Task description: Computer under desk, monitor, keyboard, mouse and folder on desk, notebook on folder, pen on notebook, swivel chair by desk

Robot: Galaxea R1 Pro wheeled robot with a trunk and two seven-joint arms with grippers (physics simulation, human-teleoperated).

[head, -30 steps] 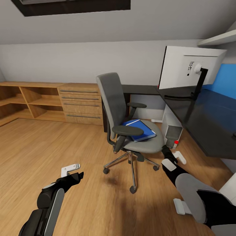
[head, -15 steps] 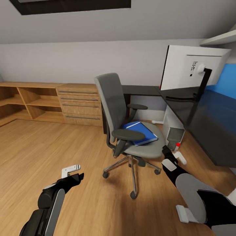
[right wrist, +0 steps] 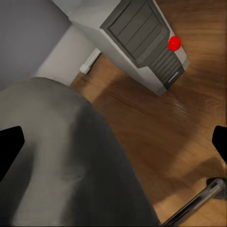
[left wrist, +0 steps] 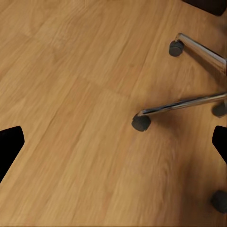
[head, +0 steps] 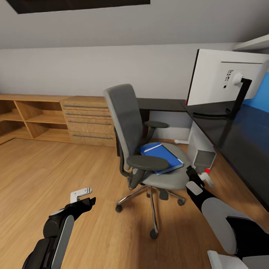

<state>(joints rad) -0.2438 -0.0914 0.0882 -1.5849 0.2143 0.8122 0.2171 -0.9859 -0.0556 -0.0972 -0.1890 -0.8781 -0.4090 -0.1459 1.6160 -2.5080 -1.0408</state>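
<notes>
Standing on the wood floor (head: pixel 56 164) in the middle of the head view, the chair (head: pixel 144 138) carries the blue folder (head: pixel 162 157) flat on its grey seat, between the two black armrests. To its right runs the black tabletop (head: pixel 239 145), with the monitor (head: pixel 224 80) upright on it, white back toward the camera, and a blue panel (head: pixel 259 97) behind. The computer (head: pixel 201 151) stands on the floor under the tabletop, near the chair's seat edge; the right wrist view shows its ribbed front (right wrist: pixel 142 40) with a red dot, just past the seat. The left gripper (head: pixel 84 196) hangs over bare floor, well apart from the chair's castors (left wrist: pixel 141 123), its fingers spread wide and holding nothing. The right gripper (head: pixel 200 179) sits just beside the seat's right edge, fingers likewise parted and empty. A wooden drawer chest (head: pixel 87 121) and open shelves (head: pixel 31 119) line the far wall.
</notes>
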